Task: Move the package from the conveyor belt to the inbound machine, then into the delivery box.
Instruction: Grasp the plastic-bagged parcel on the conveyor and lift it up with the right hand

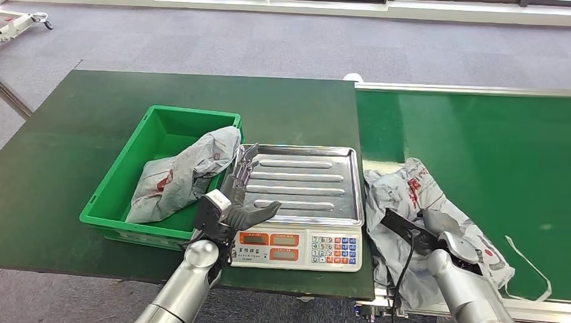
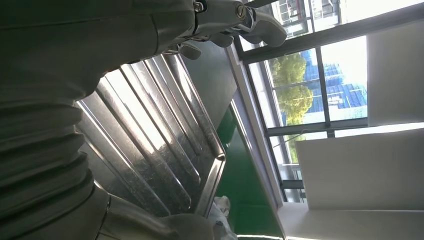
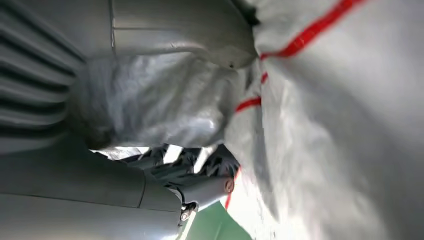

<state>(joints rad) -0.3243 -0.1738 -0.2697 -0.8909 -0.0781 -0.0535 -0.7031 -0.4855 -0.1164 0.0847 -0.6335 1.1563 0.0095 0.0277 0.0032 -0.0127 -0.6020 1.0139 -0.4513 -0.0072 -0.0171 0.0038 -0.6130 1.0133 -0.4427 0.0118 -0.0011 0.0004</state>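
A crumpled grey package with red print (image 1: pixel 411 192) lies at the near left end of the green conveyor belt (image 1: pixel 471 148), beside the scale. My right hand (image 1: pixel 438 232) rests on its near part; up close the package's film (image 3: pixel 340 125) is gathered between the thumb and the dark fingers of that hand (image 3: pixel 100 175). The inbound machine is a scale (image 1: pixel 296 245) with a bare ribbed steel tray (image 1: pixel 303 182). My left hand (image 1: pixel 242 195) hovers open over the tray's left edge (image 2: pixel 160 130), holding nothing. A second grey package (image 1: pixel 182 178) lies in the green box (image 1: pixel 114 182).
The green box and the scale stand on a dark green table (image 1: pixel 67 134), and the second package droops over the box's right rim toward the tray. A loose white strip (image 1: pixel 518 259) lies on the belt right of my right hand. Grey carpet surrounds the table.
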